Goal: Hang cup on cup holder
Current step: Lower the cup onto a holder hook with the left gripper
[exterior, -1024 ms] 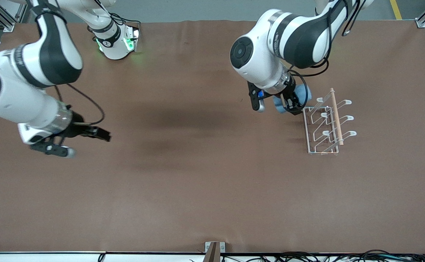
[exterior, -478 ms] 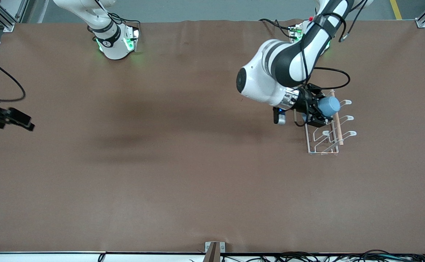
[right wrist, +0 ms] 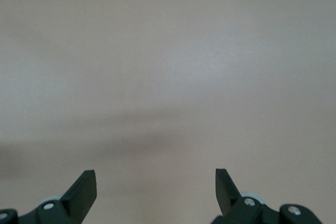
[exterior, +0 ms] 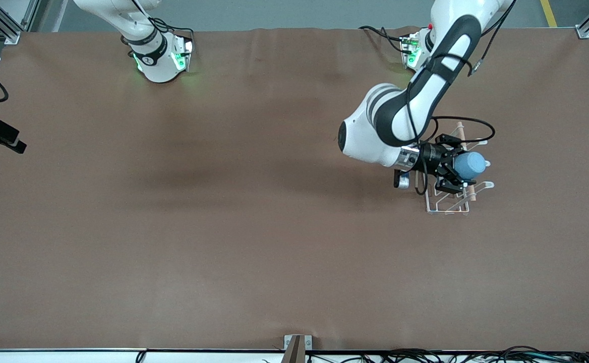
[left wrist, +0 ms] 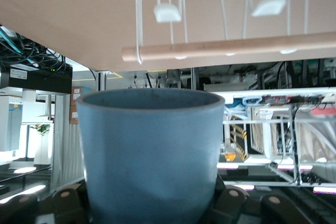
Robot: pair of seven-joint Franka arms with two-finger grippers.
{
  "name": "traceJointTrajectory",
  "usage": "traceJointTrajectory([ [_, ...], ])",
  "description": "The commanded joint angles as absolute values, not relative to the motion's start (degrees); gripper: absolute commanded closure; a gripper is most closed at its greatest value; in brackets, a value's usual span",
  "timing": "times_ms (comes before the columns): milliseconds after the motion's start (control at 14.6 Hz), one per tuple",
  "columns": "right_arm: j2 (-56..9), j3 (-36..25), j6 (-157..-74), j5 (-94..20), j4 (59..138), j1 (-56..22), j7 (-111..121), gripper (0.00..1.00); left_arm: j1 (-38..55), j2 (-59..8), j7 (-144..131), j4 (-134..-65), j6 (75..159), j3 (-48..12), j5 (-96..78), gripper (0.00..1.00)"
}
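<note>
The left gripper [exterior: 457,174] is clamping the cup [exterior: 470,165] and carrying it sideways over the cup holder [exterior: 448,201], which is sitting toward the left arm's end of the table. The cup is held upside down, its closed bottom pointing up, seemingly so its open mouth can slide down over a prong. In the left wrist view the cup [left wrist: 151,153] is filling the frame, with the wooden rod [left wrist: 231,46] and two loop-tipped prongs [left wrist: 167,11] just past it, so alignment is looking close. The right gripper [right wrist: 155,184] is waiting with fingers spread wide over bare table [right wrist: 168,66] at the right arm's end.
</note>
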State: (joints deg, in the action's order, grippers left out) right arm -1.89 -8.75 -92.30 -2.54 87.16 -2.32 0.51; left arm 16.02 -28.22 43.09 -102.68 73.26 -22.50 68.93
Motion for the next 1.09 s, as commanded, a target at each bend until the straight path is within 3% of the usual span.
traceJointTrajectory([
  [0, -1.9, -8.1, -91.5, 0.6, 86.9, -2.4, 0.3, 0.00, 15.7, -31.0, 41.9, -102.5, 72.1, -22.5, 72.2, 0.97],
  [205, -1.8, -5.7, -87.7, 2.3, 86.6, -1.6, -0.9, 0.00, 15.4, -34.4, 38.7, -102.5, 70.8, -22.4, 74.2, 0.97],
  [751, -0.5, -5.9, -90.9, 1.6, 88.8, -1.0, -0.8, 0.00, 15.3, -39.6, 35.4, -103.1, 69.5, -21.9, 75.1, 0.90],
  [1024, -0.6, -5.9, -90.9, 1.2, 88.6, 0.0, -0.3, 0.00, 13.8, -39.6, 33.6, -102.7, 69.9, -22.0, 74.4, 0.41],
])
